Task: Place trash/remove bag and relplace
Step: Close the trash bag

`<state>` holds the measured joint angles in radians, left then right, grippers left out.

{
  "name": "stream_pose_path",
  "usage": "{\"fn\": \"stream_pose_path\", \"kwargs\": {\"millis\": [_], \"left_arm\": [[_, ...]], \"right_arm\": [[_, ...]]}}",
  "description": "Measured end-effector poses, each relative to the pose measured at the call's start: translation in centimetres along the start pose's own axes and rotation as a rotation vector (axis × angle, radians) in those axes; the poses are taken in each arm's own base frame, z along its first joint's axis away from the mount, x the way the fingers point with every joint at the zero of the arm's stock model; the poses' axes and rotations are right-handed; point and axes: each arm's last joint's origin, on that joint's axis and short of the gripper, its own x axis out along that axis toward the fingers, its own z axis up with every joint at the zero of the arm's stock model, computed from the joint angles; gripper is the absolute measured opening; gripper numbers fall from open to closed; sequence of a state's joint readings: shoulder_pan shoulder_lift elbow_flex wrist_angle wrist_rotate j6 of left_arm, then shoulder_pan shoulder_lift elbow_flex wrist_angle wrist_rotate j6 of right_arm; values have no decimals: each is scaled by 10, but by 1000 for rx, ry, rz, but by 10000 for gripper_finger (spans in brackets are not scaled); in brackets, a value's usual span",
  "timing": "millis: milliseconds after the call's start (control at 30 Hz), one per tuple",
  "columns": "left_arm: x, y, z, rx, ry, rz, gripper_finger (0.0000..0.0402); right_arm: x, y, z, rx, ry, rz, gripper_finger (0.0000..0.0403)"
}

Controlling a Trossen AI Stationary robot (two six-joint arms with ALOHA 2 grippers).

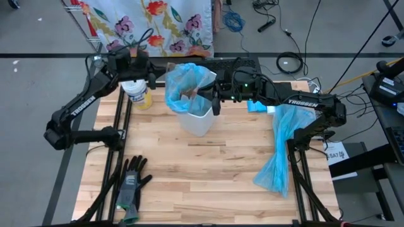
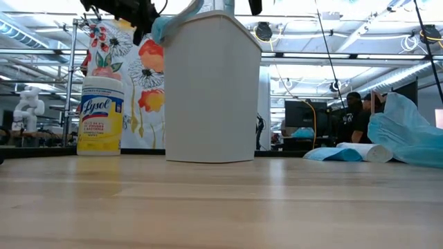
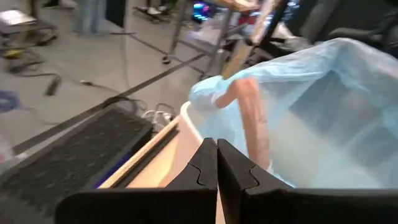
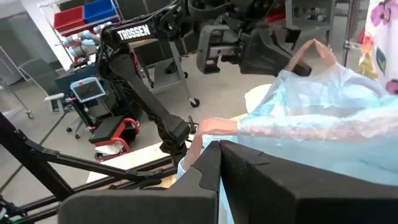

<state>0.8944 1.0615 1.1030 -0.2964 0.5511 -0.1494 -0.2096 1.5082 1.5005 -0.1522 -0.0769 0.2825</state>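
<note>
A white trash bin stands on the wooden table, lined with a pale blue bag whose top is drawn up above the bin's rim. A brown drawstring band shows at the bag's rim. My left gripper is shut at the bag's left rim. My right gripper is shut at the bag's right rim. Both grippers are cut off at the top of the low view. My left gripper comes level from the table's left at the bag's gathered rim, which runs down beside its shut fingers. The fingers hide the exact place of contact. The bag's top stands raised above the bin. My right gripper pinches the bag's rolled rim between its two fingers, coming level from the table's right. The film stretches away from the fingers over the bin's mouth, lifted above the rim.
A yellow Lysol canister stands left of the bin. A pair of black-and-grey gloves lies near the table's near left corner. A loose blue bag and a roll of bags lie at the right.
</note>
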Motion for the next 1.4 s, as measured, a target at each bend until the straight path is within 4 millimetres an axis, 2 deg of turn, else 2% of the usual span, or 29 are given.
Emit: {"fn": "stream_pose_path", "kwargs": {"millis": [333,900,1167,1400], "left_arm": [[3,-2,8,56,-54,-179,0],[4,-6,10,56,-69,-243,0],[8,-14,10,70,-67,-287,0],[11,-22,10,59,-64,-322,0]], "right_arm": [[14,-4,-9,52,21,-28,0],[14,-3,-3,56,-57,-36,7],[33,-3,-5,43,-145,-4,15],[46,-10,-12,-39,-181,-135,1]]}}
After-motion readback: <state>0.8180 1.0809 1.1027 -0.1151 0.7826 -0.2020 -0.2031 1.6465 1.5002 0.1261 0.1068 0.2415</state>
